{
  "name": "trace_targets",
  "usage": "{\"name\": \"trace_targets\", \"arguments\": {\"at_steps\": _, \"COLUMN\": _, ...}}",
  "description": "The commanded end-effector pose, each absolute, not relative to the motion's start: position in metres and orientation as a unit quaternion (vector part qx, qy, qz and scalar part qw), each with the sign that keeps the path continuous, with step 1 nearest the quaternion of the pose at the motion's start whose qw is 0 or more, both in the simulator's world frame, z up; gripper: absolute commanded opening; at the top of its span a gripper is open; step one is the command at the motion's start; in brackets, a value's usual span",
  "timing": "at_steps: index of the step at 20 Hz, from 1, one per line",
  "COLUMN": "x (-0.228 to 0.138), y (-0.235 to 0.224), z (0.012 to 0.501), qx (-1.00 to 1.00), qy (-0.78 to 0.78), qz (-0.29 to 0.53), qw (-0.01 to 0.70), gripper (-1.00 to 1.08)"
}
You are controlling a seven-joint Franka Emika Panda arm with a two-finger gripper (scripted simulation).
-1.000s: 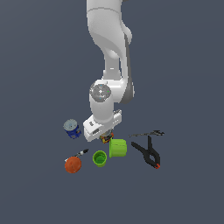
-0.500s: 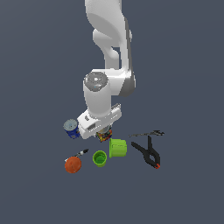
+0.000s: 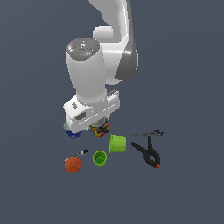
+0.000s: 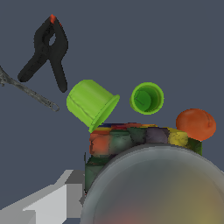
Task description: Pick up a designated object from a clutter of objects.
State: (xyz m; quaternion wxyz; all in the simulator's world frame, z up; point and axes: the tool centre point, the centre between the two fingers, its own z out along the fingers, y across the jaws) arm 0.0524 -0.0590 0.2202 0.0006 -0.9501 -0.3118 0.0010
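From the exterior view my white arm fills the upper middle, and my hand [image 3: 97, 127] sits low over the small cylindrical can with the dark label speckled in red, yellow and orange [image 3: 99, 128]; only a strip of that label peeks out below the hand's white body. A sliver of the blue can [image 3: 71, 133] shows just beside it, toward the exterior view's left, mostly hidden by the hand. This view also takes in the small dark marker [image 3: 81, 152] next to the orange ball [image 3: 73, 165].

The wrist view shows neither the blue can nor the marker. There the speckled can's silvery-grey top [image 4: 157, 188] looms blurred and very close, its mottled side visible above it. Beyond lie the bright green cup tipped on its side [image 4: 90, 103], the upright bright green cup [image 4: 146, 98], the ball, the black spring clamp with an orange tip [image 4: 46, 50] and the thin grey metal tool [image 4: 27, 90].

Only one of my fingers shows, at the lower left of the wrist view, so I cannot tell how far the hand is open or whether it grips the can.
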Motion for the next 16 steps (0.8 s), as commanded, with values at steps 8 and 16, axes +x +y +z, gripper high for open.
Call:
{"name": "trace_targets", "arguments": {"at_steps": 8, "x": 0.077, "y": -0.072, "z": 0.315, "qx": -0.950, "qy": -0.312, "qz": 0.000, "qw": 0.000, "gripper": -1.00}}
{"name": "trace_targets", "arguments": {"at_steps": 16, "x": 0.095, "y": -0.081, "z": 0.375, "qx": -0.950, "qy": -0.312, "qz": 0.000, "qw": 0.000, "gripper": -1.00}}
